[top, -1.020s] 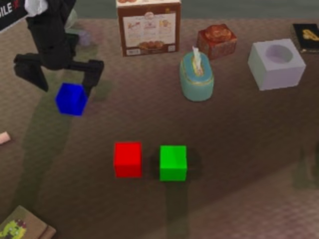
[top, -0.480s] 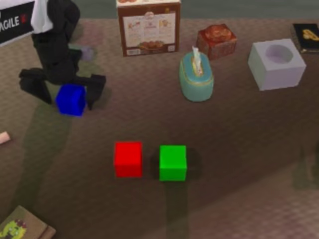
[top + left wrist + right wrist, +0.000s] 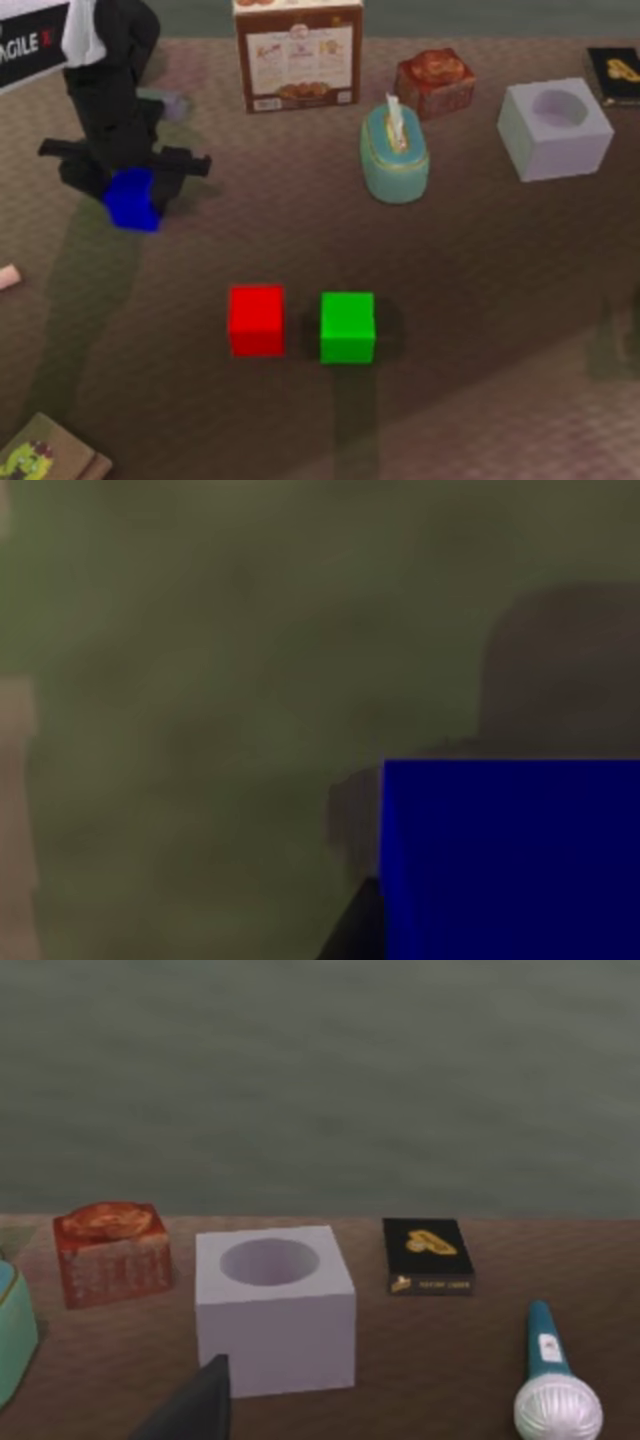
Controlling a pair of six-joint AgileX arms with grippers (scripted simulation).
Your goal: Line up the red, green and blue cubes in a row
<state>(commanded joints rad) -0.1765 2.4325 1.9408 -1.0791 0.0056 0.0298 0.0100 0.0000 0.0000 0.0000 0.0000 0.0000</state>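
The blue cube (image 3: 130, 198) sits at the table's left, back from the other two, with my left gripper (image 3: 128, 185) down over it and shut on it. In the left wrist view the blue cube (image 3: 510, 860) looms large, and one dark fingertip (image 3: 355, 925) presses against its side. The red cube (image 3: 256, 320) and the green cube (image 3: 347, 327) rest side by side near the table's middle, a small gap between them. My right arm is parked out of the top view; one of its fingertips (image 3: 205, 1400) shows off to the side, holding nothing.
Along the back stand a cracker box (image 3: 298, 52), a red-brown tin (image 3: 434, 82), a teal tissue holder (image 3: 395, 150), a pale grey block with a round hollow (image 3: 555, 128) and a black box (image 3: 614, 74). A microphone (image 3: 552, 1390) lies at the right.
My left gripper has come down around the blue cube and its fingers have drawn in against it. The cube has shifted slightly left. The red and green cubes stayed put.
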